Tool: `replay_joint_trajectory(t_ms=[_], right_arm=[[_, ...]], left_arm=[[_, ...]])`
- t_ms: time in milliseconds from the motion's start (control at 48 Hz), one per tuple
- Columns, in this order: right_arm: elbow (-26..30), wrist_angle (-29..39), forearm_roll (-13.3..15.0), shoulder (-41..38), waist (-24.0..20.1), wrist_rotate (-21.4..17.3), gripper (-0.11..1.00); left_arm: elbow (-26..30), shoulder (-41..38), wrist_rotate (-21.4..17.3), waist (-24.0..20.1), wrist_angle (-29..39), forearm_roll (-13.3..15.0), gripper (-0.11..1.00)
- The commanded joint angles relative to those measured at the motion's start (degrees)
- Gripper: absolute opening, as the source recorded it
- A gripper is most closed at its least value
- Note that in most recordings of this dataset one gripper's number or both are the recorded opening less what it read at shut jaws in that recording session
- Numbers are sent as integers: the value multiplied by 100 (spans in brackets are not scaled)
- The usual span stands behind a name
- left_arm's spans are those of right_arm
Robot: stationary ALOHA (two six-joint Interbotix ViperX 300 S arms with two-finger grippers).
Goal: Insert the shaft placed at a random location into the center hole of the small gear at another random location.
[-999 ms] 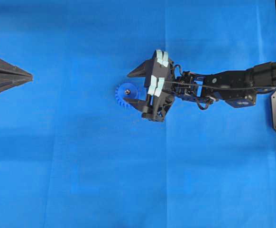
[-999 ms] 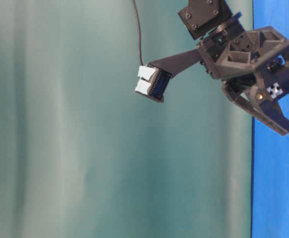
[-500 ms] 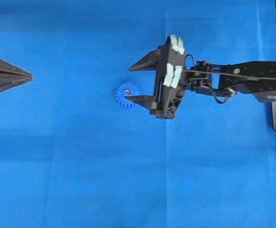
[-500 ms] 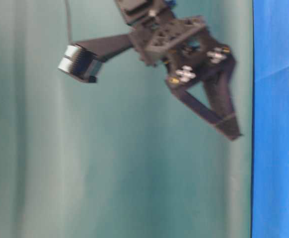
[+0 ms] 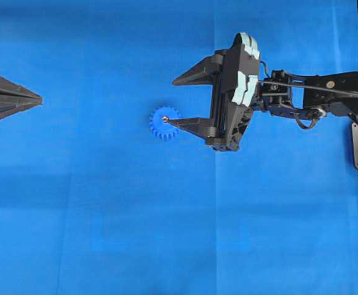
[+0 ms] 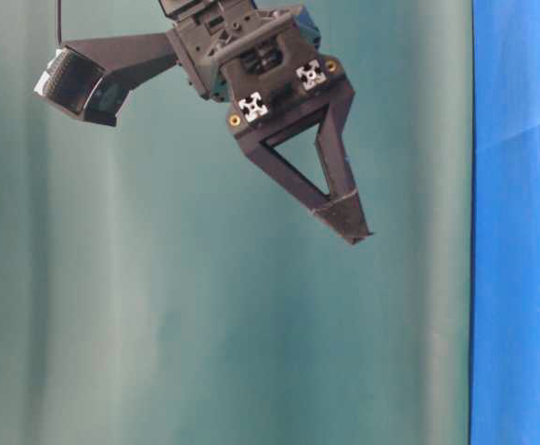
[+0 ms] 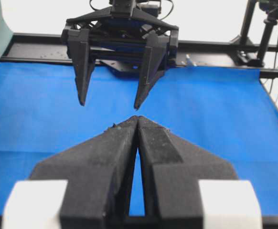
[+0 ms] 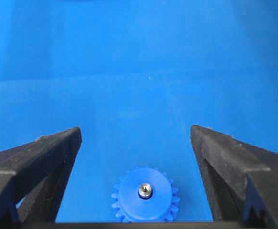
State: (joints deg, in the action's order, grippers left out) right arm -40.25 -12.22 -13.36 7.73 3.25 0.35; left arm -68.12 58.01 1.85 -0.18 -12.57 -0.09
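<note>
- Gear (image 5: 163, 123) lay flat on the blue cloth (image 5: 105, 215) covering the table, a little left of the cloth's middle in the overhead view.
- Shaft (image 5: 165, 119) stood in the gear's hub; only its shiny end showed. In the right wrist view the shaft (image 8: 144, 190) sat dead centre in the gear (image 8: 145, 194). Hole itself hidden by the shaft.
- Right gripper (image 5: 174, 101) was just right of the gear, fingers spread wide, holding nothing.
- Overhead, one finger (image 5: 194, 72) pointed past the gear on its far side; the other finger's tip reached over the gear to the shaft at its middle. Contact could not be told from that view.
- Table-level view showed the right gripper (image 6: 344, 218) raised off the cloth, tips slanting down towards the gear's side, clear of the surface.
- Right wrist view: the two fingers (image 8: 34, 162) framed the gear, one either side, with cloth showing between each and the gear.
- Left gripper (image 5: 39, 98) sat well to the left of the gear, at the cloth's edge. Left wrist view showed its fingers (image 7: 115, 157) pressed together at the tips, nothing between them.
</note>
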Motion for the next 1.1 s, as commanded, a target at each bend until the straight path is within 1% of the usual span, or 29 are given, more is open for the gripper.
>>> replay_joint_trajectory(t_ms=[0,187,687,833,1083], right_arm=[[18,0,0,158,-9,-9,86],[-211,18,0,378,-9,-35,86],[-1239,26,0,1600,-18,-44,86],[-1336,26,0,1749,-18,-44,86],[-1336,26,-9,1740,-18,-44,86]], left_arm=[[62,-18,9,-9,-35,0,0],[62,-18,9,-9,-35,0,0],[62,-9,0,-9,-35,0,0],[53,-9,0,-9,-35,0,0],[62,-9,9,-9,-35,-9,0]])
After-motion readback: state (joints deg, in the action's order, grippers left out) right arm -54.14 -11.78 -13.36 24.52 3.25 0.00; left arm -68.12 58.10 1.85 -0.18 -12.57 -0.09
